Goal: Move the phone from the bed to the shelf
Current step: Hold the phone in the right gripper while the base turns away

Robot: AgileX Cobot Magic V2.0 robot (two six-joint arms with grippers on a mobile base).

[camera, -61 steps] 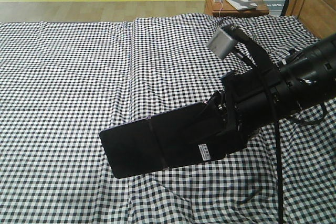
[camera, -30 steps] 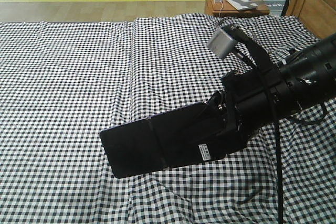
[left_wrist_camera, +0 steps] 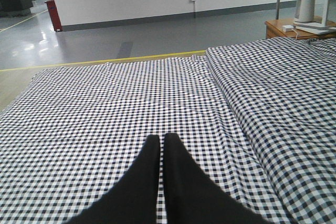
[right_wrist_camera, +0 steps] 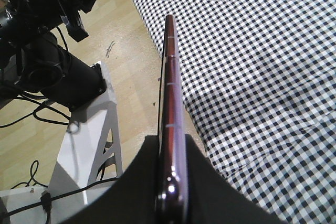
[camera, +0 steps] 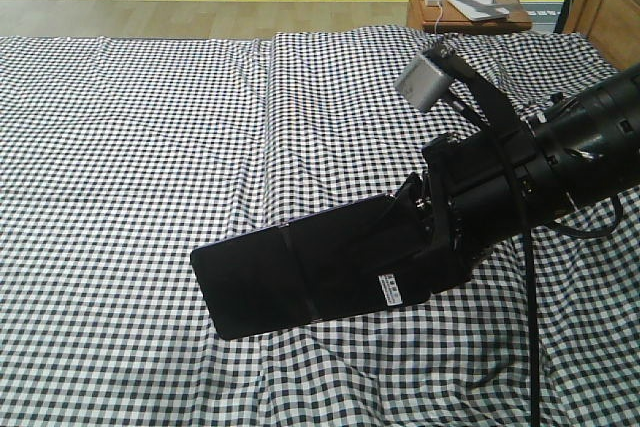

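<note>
Phone: the glossy black phone (camera: 300,282) is held in the air in front of the checked sheet, at the near middle of the front view. Its broad face is turned to the camera and its free end slants down to the left.
Crease: a thin fold line crosses the phone's middle, and a small white sticker (camera: 392,289) sits near the gripped end.
Right gripper: the right gripper (camera: 420,247) clamps the phone's right end. In the wrist view its two black fingers (right_wrist_camera: 137,182) press against both flat faces, with the phone seen edge-on between them.
Edge: the rim of the phone shows a rosy metallic sheen in the right wrist view, running away from the camera along the line where the sheet meets the wooden floor (right_wrist_camera: 131,66).
Left gripper: the left gripper (left_wrist_camera: 161,145) hangs over the sheet with its fingers brought together, only a thin seam between them and nothing held.
Bed: the bed (camera: 130,147) fills most of the front view, its gingham sheet lightly creased with a long fold running from near to far.
Side table: a reddish-brown side table (camera: 470,12) stands at the far right beyond the bed, carrying white items.
Wrist camera: a grey camera (camera: 425,82) sits on the right arm above the gripper.
</note>
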